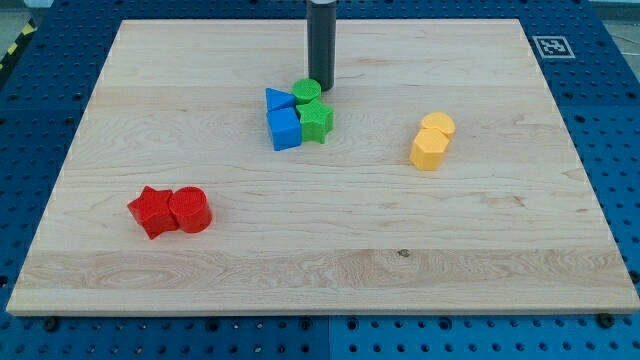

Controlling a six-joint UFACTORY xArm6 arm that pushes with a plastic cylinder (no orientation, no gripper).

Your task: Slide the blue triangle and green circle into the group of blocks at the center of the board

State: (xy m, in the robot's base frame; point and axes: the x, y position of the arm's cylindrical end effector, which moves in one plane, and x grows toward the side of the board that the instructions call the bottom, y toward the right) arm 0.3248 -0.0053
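The blue triangle and the green circle lie side by side just above the board's centre. Below them, touching, are a blue cube and a green star; the four form one tight cluster. My tip stands at the cluster's upper right, right against the green circle's top right edge, with the rod rising to the view's top.
A red star and a red cylinder touch each other at the lower left. Two yellow blocks, a round one and a hexagonal one, touch at the right. The wooden board ends in blue pegboard all round.
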